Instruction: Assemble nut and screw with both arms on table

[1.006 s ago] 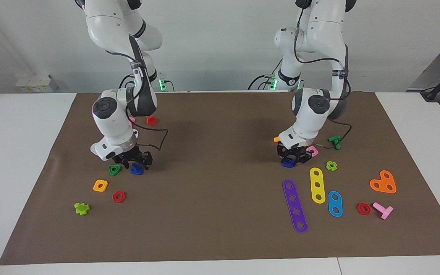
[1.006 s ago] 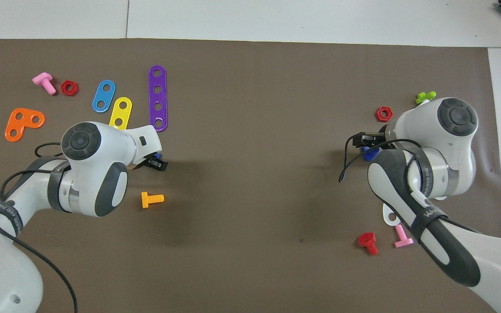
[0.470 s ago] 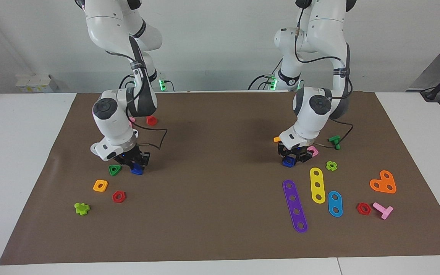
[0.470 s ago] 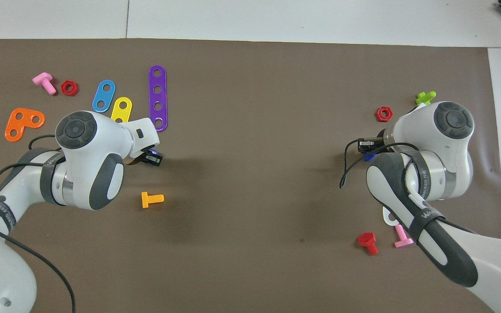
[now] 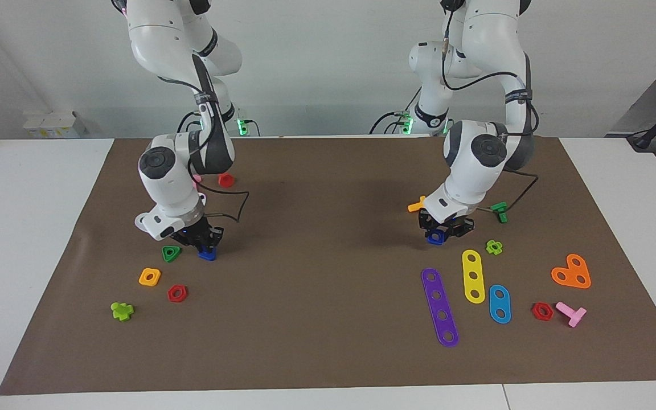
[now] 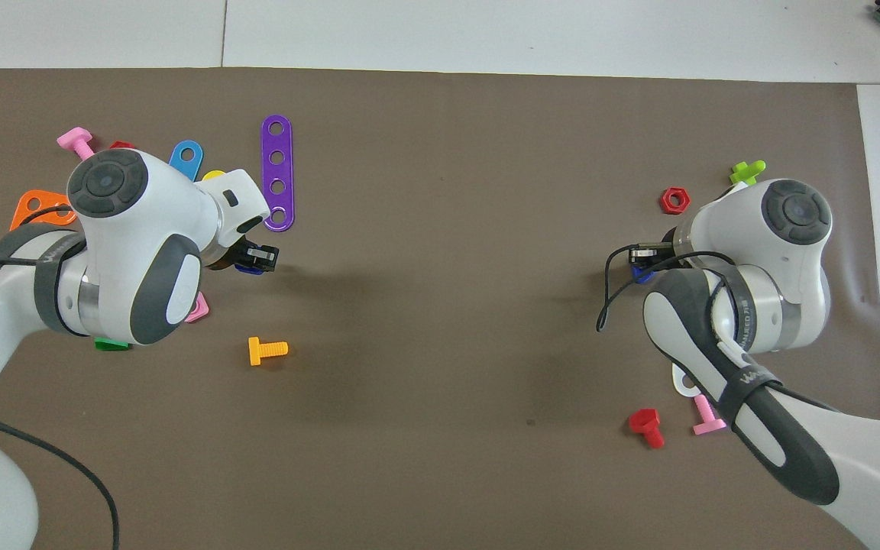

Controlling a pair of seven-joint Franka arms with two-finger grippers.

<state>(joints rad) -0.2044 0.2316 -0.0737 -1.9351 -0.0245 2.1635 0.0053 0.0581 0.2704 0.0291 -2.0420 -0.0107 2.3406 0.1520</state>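
Observation:
My left gripper (image 5: 441, 230) is shut on the dark-blue square nut (image 5: 434, 237) and holds it just above the brown mat (image 5: 328, 256), beside the purple strip's end nearer the robots. In the overhead view the nut (image 6: 244, 268) peeks out under that gripper (image 6: 255, 258). My right gripper (image 5: 205, 247) is down at the mat, shut on the dark-blue screw (image 5: 207, 255), beside a green triangular nut (image 5: 170, 253). The overhead view shows only a sliver of the screw (image 6: 642, 276) under the right gripper (image 6: 642, 256).
An orange square nut (image 5: 150, 277), red hex nut (image 5: 177, 293) and lime bolt (image 5: 122, 310) lie by the right gripper. Purple (image 5: 439, 307), yellow (image 5: 473, 276) and blue (image 5: 499, 303) strips, a pink nut (image 6: 197, 309) and an orange bolt (image 6: 266, 350) lie by the left gripper.
The right gripper has closed its fingers on the screw. The left gripper has risen a little with the nut and shifted, uncovering the pink nut in the overhead view.

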